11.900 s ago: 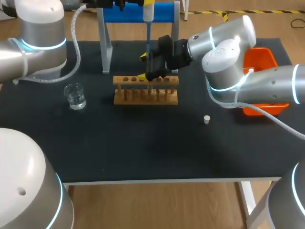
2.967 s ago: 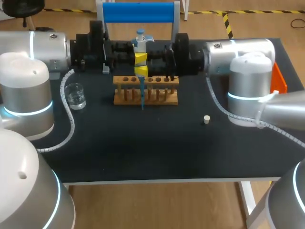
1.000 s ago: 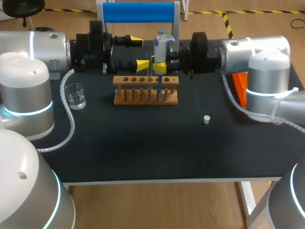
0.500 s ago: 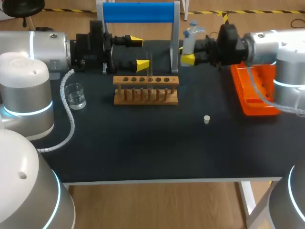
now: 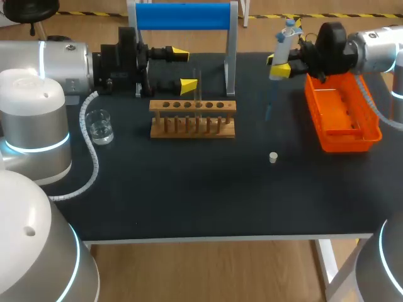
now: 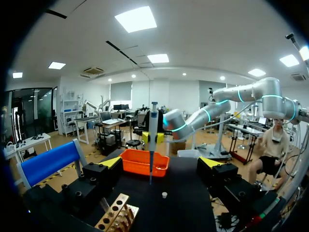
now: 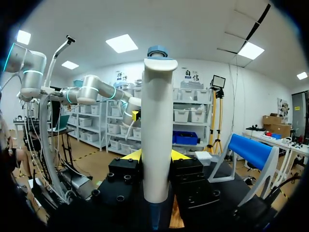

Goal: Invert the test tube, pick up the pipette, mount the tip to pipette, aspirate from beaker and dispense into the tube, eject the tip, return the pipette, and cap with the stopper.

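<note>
Head view: right fingers (image 5: 278, 70) gripping the white blue-capped pipette (image 5: 286, 44) have carried it from the wooden rack (image 5: 192, 107) towards the orange bin (image 5: 371, 135), likely for tip ejection; left fingers (image 5: 187, 86) open beside the glass test tube (image 5: 197, 88)

table (image 5: 189, 201): black top | floor (image 5: 208, 270): light wood | ceiling lights (image 6: 135, 18): lit

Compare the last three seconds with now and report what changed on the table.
The right gripper, shut on the white pipette with its blue tip on, carried it from above the wooden tube rack rightward to beside the orange bin. The left gripper drew back from the pipette, open. The rack, glass beaker and small white stopper stayed put.
</note>
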Available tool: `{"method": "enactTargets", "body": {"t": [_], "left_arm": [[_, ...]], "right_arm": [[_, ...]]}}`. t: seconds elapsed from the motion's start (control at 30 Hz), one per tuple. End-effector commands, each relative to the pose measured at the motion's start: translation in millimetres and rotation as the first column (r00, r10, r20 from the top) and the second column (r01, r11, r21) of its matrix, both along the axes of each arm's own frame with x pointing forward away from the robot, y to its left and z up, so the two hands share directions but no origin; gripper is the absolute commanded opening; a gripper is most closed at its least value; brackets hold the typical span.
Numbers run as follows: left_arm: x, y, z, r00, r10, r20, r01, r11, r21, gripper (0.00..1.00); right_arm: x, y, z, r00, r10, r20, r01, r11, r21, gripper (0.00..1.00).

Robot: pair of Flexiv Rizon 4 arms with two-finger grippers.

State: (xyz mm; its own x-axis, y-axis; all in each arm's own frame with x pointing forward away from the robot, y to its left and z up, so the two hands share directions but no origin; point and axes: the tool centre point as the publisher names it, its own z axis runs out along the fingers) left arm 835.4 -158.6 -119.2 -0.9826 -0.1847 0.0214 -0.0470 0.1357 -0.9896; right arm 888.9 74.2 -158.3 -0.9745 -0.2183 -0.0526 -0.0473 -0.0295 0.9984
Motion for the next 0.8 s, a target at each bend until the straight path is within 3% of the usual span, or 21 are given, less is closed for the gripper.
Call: {"method": "enactTargets", "body": {"t": [0.03,0.7,0.8], "left_arm": [[-0.3,-1,-1.0,1.000,0.005,0.002,-0.005,1.000,-0.003,1.00],[-0.3,-1,-1.0,1.000,0.005,0.002,-0.005,1.000,-0.003,1.00],[-0.3,-1,-1.0,1.000,0.005,0.002,-0.005,1.000,-0.003,1.00]], "right_arm": [[2.5,0,0,1.000,0.012,0.000,-0.012,1.000,-0.002,0.00],[2.5,0,0,1.000,0.012,0.000,-0.012,1.000,-0.002,0.00],[2.1,-18,11,1.000,0.024,-0.014,-0.024,1.000,0.013,0.00]]}}
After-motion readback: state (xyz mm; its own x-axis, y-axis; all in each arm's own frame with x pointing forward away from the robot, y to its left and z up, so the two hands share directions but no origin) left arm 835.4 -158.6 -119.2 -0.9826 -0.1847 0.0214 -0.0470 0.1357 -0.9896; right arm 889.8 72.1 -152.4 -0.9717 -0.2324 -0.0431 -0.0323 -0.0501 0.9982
